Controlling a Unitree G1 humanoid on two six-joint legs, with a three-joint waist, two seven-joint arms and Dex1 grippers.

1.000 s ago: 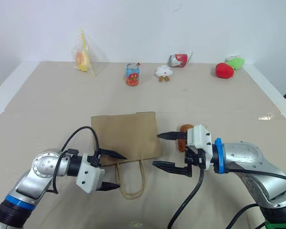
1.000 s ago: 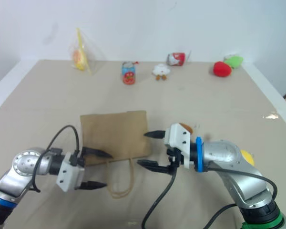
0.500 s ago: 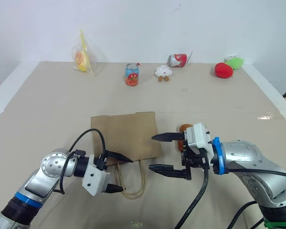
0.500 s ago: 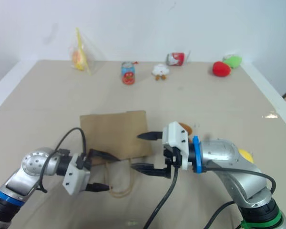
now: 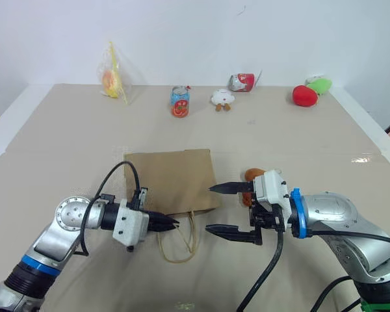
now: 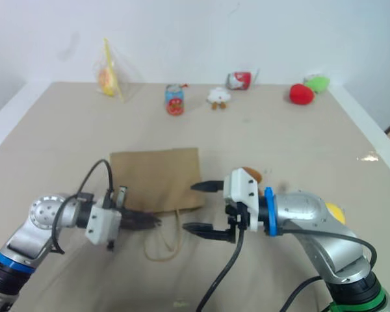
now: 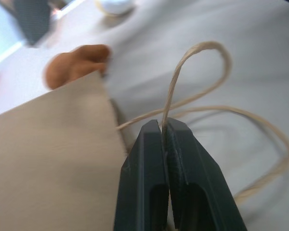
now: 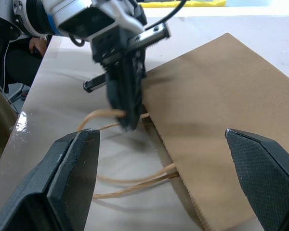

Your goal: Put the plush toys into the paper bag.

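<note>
Lying flat, paper bag [image 5: 172, 179], cord handle [image 7: 169, 98] in left gripper [image 5: 174, 223]

Head views look down, wrist views close on paper bag [image 5: 172, 180]

No legible text anywhere. Can [image 5: 180, 101] at the far side of the table: red-and-blue printed label, lettering too small to read (a round face-like graphic, nothing more). Second can [image 5: 242, 82], lying on its side: red and white print, unreadable. Paper bag [image 5: 172, 180]: plain, unmarked.
</note>
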